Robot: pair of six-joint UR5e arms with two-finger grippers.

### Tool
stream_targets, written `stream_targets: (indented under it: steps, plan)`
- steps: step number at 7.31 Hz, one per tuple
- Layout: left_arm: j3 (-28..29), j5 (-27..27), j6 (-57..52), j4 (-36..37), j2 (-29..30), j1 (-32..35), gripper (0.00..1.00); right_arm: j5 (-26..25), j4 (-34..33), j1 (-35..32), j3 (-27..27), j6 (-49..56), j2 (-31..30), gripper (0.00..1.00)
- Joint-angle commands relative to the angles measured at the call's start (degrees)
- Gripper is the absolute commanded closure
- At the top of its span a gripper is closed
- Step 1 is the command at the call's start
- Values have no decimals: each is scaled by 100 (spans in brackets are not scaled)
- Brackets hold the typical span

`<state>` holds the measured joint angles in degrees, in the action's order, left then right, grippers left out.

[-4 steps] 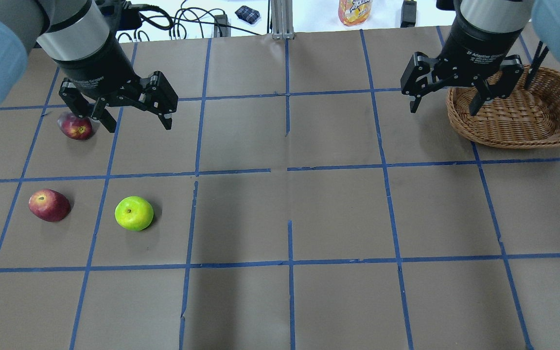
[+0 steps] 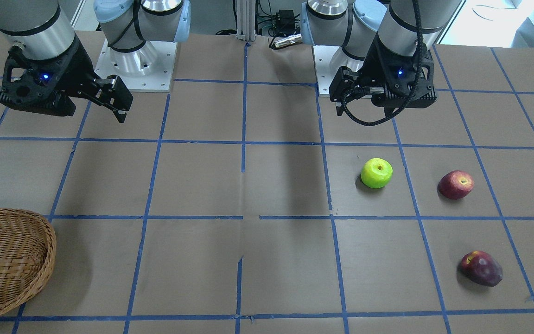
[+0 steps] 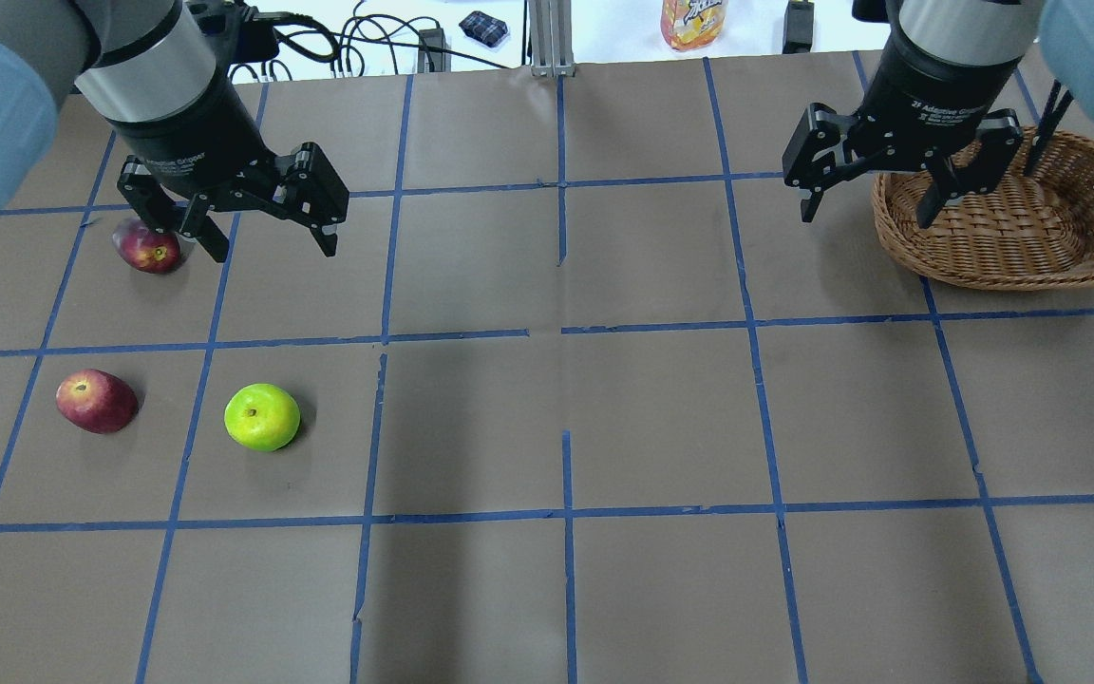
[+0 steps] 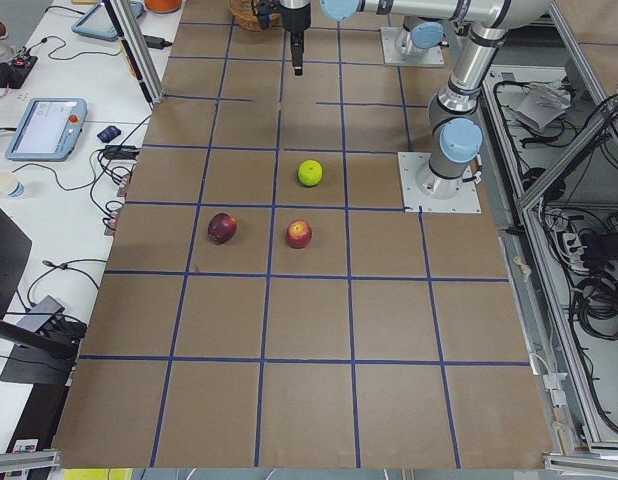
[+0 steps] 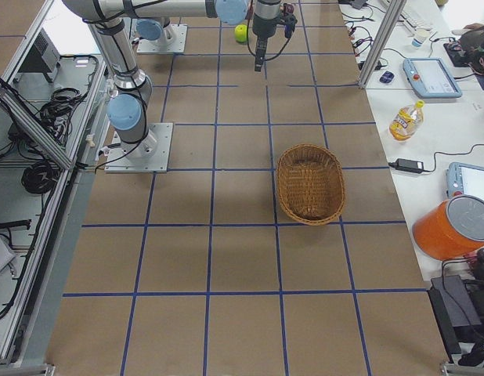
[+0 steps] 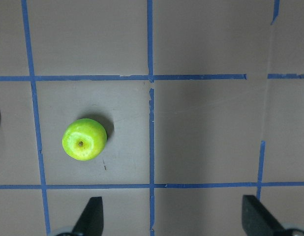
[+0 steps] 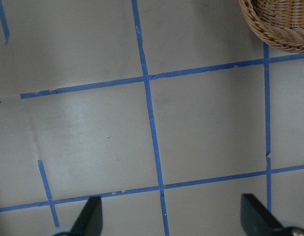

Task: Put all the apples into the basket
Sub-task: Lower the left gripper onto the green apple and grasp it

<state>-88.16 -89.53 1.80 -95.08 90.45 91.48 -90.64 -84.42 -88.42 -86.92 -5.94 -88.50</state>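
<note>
The lime-green apple (image 3: 262, 417) lies on the table's left half and shows below my left gripper in its wrist view (image 6: 83, 139). The red apple with a yellowish top (image 3: 97, 401) lies left of it. The darker maroon apple (image 3: 148, 249) lies farther back, partly behind my left gripper (image 3: 273, 249). That gripper is open and empty, hovering above the table. The wicker basket (image 3: 1012, 271) stands empty at the far right. My right gripper (image 3: 867, 217) is open and empty, hovering just left of the basket's rim (image 7: 277, 34).
The table is brown paper with a blue tape grid. Cables, a drink bottle (image 3: 692, 21) and tablets lie beyond the far edge. Both arm bases stand at the near edge (image 2: 137, 55).
The left arm's wrist has shifted very slightly. The apples, the basket and the right gripper have not moved.
</note>
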Motion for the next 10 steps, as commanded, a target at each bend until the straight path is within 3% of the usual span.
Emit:
stream_targets:
  steps: [1, 2, 5, 6, 7, 10]
  plan:
    - [-288, -64, -83, 16, 129, -112, 0, 2, 13, 0, 0, -4, 8, 0]
    - [-734, -73, -267, 294, 209, -426, 0, -6, 22, 0, -9, 5, 8, 0]
    - [-2569, -99, -1198, 2713, 393, -1034, 0, -24, 13, 0, -114, -12, -27, 0]
    - [-3114, -465, -1600, 3393, 490, -1157, 0, -24, -22, 0, -193, -12, -80, 0]
    - [-3416, -608, -1952, 3913, 630, -1446, 0, -24, -48, 0, -246, -12, -80, 0]
    - [-3533, -575, -2018, 4041, 938, -1677, 0, -15, -57, 0, -325, -12, -133, 0]
